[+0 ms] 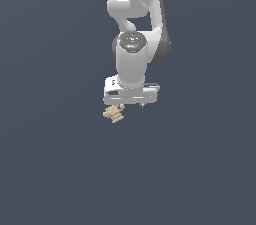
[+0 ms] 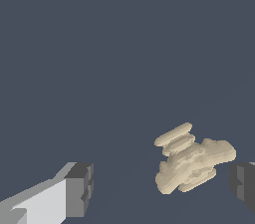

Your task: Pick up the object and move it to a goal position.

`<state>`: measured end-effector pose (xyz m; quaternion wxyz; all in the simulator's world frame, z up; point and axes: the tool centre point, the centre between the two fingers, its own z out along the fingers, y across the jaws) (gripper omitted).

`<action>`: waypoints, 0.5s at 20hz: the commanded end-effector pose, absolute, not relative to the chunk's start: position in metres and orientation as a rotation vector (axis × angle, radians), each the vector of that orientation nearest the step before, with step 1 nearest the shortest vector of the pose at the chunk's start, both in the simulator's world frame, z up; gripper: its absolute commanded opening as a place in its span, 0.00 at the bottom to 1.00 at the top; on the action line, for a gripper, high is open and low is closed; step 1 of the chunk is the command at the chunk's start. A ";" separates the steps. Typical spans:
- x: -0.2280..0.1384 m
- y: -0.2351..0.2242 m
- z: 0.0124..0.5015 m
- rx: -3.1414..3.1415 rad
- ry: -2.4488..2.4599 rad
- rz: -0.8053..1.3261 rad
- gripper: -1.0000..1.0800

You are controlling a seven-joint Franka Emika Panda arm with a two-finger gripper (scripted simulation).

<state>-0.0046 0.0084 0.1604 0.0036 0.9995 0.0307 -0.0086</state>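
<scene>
Gripper (image 2: 162, 188) spread wide, fingers (image 2: 79, 188) apart, holding nothing. Tan ridged object (image 2: 191, 161) between them, nearer one finger. No readable writing or labels.

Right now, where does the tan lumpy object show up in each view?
Exterior view: the tan object lies just below the white gripper, toward the exterior view's left of it.
Wrist view: the tan object lies between the two dark fingertips, much nearer one of them.
Shared landmark: the gripper itself, open above the object.
</scene>
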 end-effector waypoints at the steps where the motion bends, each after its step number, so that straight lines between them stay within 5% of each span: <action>1: -0.005 0.008 0.160 3.133 0.096 -0.027 0.96; 10: 0.004 0.010 0.179 3.126 0.135 0.035 0.96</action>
